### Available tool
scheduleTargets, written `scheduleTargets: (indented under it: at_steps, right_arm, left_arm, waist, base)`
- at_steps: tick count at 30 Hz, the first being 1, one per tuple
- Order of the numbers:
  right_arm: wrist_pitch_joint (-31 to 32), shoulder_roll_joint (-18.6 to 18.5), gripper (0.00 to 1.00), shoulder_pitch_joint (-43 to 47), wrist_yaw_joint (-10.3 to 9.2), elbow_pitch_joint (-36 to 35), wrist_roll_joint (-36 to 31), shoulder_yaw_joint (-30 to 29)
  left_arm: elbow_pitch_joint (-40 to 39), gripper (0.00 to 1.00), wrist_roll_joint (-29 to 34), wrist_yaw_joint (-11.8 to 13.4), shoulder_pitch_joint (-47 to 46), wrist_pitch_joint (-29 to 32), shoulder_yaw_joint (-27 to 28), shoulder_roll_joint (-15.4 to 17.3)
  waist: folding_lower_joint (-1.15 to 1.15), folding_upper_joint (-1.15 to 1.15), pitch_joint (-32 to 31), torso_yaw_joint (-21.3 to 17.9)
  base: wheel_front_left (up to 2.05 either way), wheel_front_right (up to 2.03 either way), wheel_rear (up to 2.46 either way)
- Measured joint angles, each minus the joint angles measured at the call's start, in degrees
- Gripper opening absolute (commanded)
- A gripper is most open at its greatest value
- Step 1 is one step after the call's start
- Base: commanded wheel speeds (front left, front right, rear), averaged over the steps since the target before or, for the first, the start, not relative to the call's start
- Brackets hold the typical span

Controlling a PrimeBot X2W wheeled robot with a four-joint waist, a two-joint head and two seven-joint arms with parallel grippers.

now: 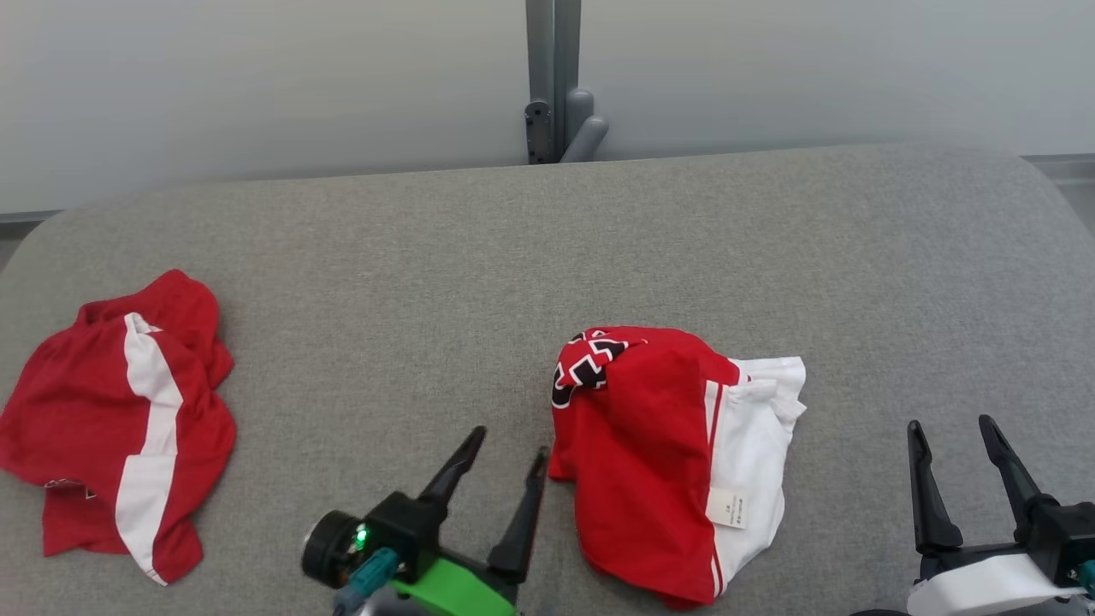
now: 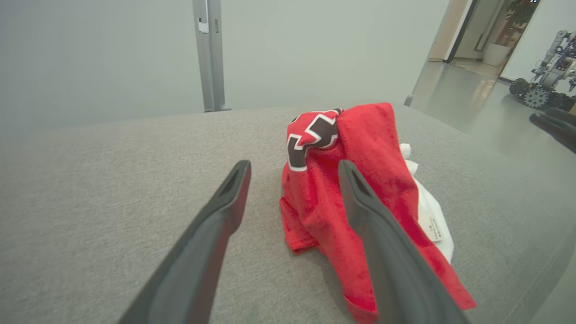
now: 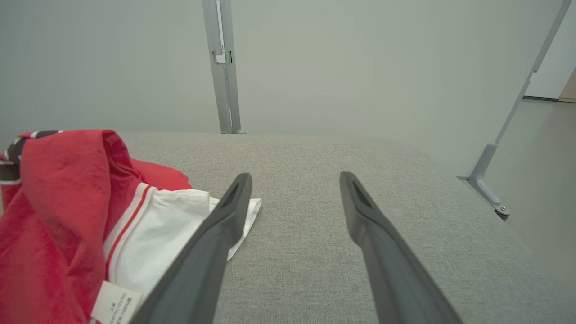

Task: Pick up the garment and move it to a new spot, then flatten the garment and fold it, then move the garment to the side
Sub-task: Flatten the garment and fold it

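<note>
Head view, nearest first: my left claw [image 1: 511, 441] stands spread wide and empty, just beside the red hem of the crumpled garment [image 1: 650, 445], with one finger almost at the cloth. My right claw [image 1: 950, 423] is on the garment's other side, also open and holding nothing, well apart from its white panel.

The garment lies heaped on the grey worktop [image 1: 385, 257] between the two claws. Its red side is folded over the white, a care label [image 1: 729, 506] shows on the white part near me, and a black-and-white print is bunched at its far end. Well off to the garment's left lies a second red garment [image 1: 120, 419] with a white stripe, also rumpled. Beyond the garment, at the worktop's far edge, a grey post [image 1: 554, 77] rises.

I judge the pick-up not yet begun. The cloth is doubled over, so a pinch at the near hem may catch only one layer and drag the rest, or catch several and lift a ball that resists flattening. A claw that comes in too low could plough into the soft worktop cover. The look-alike garment could also draw me to the wrong piece.
</note>
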Motion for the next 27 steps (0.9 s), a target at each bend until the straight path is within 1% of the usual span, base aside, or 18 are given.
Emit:
scheduleTargets:
  at_steps: [3,6,11,16,21,26,27]
  right_arm:
    - [0.00,0.04,1.00,-1.02,0.00,-0.18,0.03,0.59]
    - [-0.01,0.09,1.00,-1.90,0.00,-0.07,0.13,1.23]
    - [0.00,0.36,1.00,-2.09,0.00,0.46,0.65,0.69]
    - [0.00,0.91,1.00,-2.11,0.00,0.83,1.14,0.69]
    - [-0.01,1.27,1.00,-2.46,0.00,0.80,1.63,0.26]
    - [0.00,1.48,1.00,-2.69,0.00,1.29,1.90,0.09]
    - [0.00,1.48,1.00,-2.69,0.00,1.29,1.90,0.09]
  left_arm:
    - [-0.33,1.00,-3.85,0.31,-3.36,2.83,-6.62,-0.15]
    - [2.42,1.00,-5.68,1.18,-5.61,8.61,-13.26,-0.18]
    - [4.91,1.00,-10.17,3.10,-7.09,14.38,-19.95,-0.20]
    - [10.77,1.00,-9.67,5.11,-8.16,18.27,-22.63,-0.21]
    - [15.47,1.00,-7.87,7.36,-9.54,17.53,-22.87,-0.02]
    - [20.07,1.00,-5.54,8.73,-11.36,16.49,-23.35,0.62]
    - [20.07,0.89,-5.54,8.73,-11.36,16.49,-23.35,0.62]
  waist:
    - [0.00,0.00,0.71,-1.62]
    - [0.00,0.00,1.35,-3.67]
    - [0.00,0.00,2.18,-7.58]
    - [0.00,0.00,2.95,-11.22]
    - [0.00,0.00,3.86,-13.89]
    - [0.00,0.00,4.79,-14.60]
    - [0.00,0.00,4.79,-14.60]
  base:
    - [0.00,0.00,0.00]
    - [0.00,0.00,0.00]
    - [0.00,0.00,0.00]
    - [0.00,0.00,0.00]
    - [0.00,0.00,0.00]
    - [0.00,0.00,0.00]
    - [0.00,0.00,0.00]
